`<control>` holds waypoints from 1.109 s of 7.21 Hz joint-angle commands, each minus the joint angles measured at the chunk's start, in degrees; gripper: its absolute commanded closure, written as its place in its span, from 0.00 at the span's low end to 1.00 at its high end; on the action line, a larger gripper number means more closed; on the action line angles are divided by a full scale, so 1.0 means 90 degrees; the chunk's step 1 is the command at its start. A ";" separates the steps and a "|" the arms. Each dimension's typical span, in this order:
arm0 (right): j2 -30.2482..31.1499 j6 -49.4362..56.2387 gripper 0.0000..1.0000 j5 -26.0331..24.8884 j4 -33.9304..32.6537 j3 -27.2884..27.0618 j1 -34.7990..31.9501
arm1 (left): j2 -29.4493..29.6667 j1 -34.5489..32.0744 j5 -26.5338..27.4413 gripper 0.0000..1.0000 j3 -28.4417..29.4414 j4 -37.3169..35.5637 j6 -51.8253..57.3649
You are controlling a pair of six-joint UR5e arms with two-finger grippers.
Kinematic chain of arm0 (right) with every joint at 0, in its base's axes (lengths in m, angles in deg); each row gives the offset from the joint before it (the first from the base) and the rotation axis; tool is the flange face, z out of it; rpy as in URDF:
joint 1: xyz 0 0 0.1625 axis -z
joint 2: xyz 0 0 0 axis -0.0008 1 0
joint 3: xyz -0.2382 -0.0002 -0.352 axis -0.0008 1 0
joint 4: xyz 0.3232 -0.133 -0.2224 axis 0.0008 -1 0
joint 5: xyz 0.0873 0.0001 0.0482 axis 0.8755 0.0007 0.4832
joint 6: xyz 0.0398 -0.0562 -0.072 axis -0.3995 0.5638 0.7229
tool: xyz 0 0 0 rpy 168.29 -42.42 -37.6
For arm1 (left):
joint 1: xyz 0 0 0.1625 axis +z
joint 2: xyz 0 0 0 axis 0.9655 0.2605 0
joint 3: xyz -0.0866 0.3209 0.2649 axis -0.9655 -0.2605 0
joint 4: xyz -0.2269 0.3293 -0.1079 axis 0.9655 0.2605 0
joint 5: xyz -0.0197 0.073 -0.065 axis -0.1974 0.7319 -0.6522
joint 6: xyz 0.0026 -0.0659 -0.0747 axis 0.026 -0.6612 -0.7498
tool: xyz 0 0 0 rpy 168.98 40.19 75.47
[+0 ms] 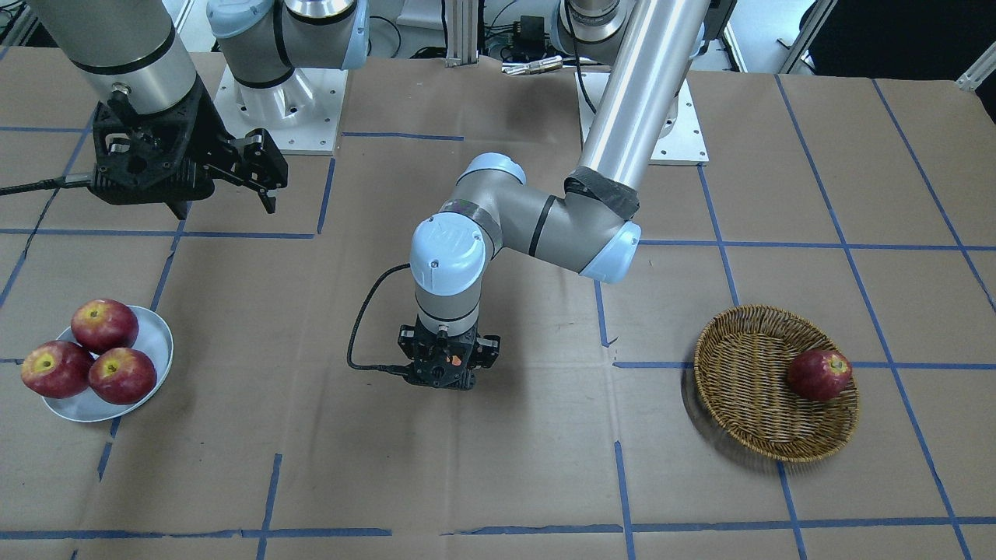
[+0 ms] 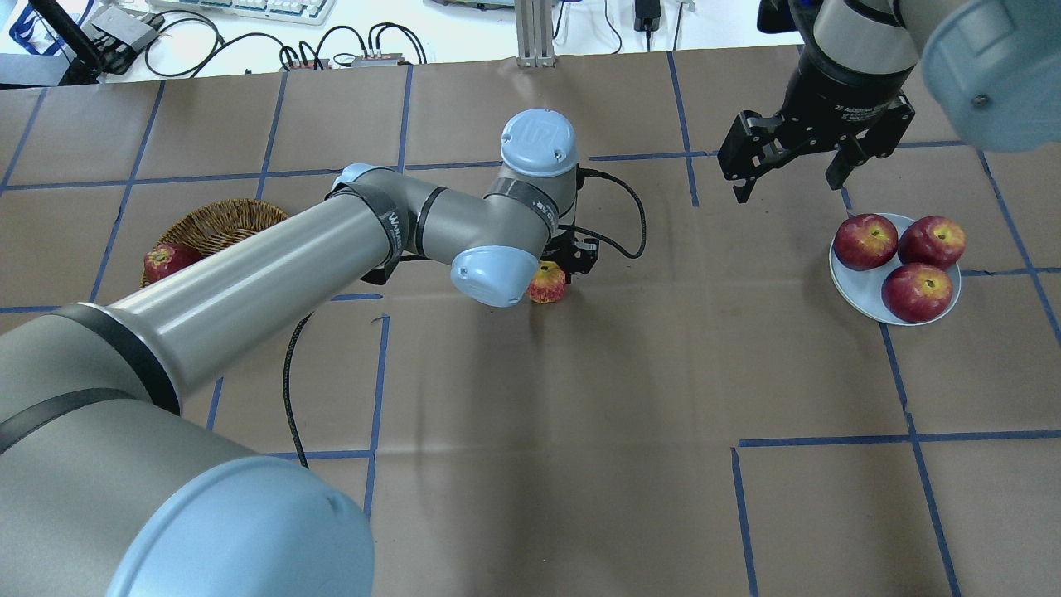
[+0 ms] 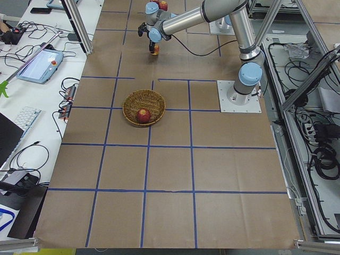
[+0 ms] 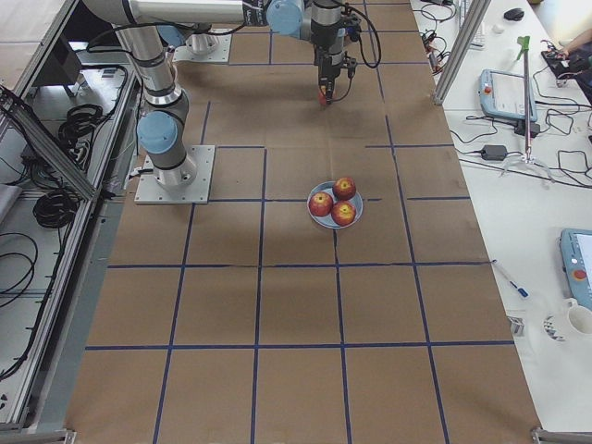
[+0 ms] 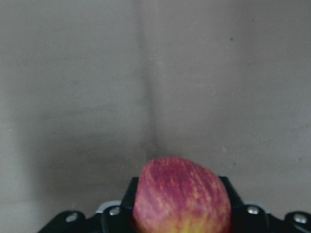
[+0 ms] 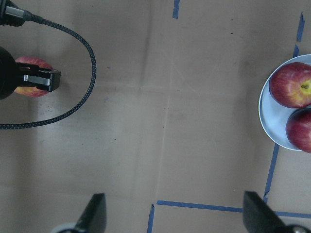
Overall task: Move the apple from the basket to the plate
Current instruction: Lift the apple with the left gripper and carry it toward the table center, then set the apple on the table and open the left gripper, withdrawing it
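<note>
Left gripper (image 1: 449,372) opening around one striped apple (image 2: 548,283); three dark apples (image 2: 864,241) sitting on plate (image 2: 855,287), one deep-red apple (image 2: 166,261) in basket (image 2: 228,220); right gripper (image 2: 786,189) hanging spread.

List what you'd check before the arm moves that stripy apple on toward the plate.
1. Grip: the left gripper is opening around the apple, with a finger on each side. Not ok.
2. Apple lifted clear of the table: cannot tell.
3. Room on the plate: three red apples cover most of it, leaving only a bare strip. Not ok.
4. Way to the plate: the right gripper hangs open near it, high above the table. Ok.
5. Basket well away from the plate, holding one dark apple. Ok.
</note>
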 commanded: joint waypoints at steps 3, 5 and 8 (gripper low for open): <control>-0.0068 0.0007 0.00 0.0010 -0.0010 -0.0036 0.0010 | -0.0196 0.0029 0.0004 0.01 0.0107 0.0103 -0.0047; -0.0088 -0.0012 0.00 -0.0010 -0.0165 -0.0016 -0.0020 | -0.0964 0.0476 0.0004 0.01 0.0555 0.1356 0.0225; -0.0341 -0.0100 0.00 -0.0029 -0.0399 -0.0007 -0.0097 | -0.2331 0.1179 -0.0045 0.01 0.0342 0.2500 0.1677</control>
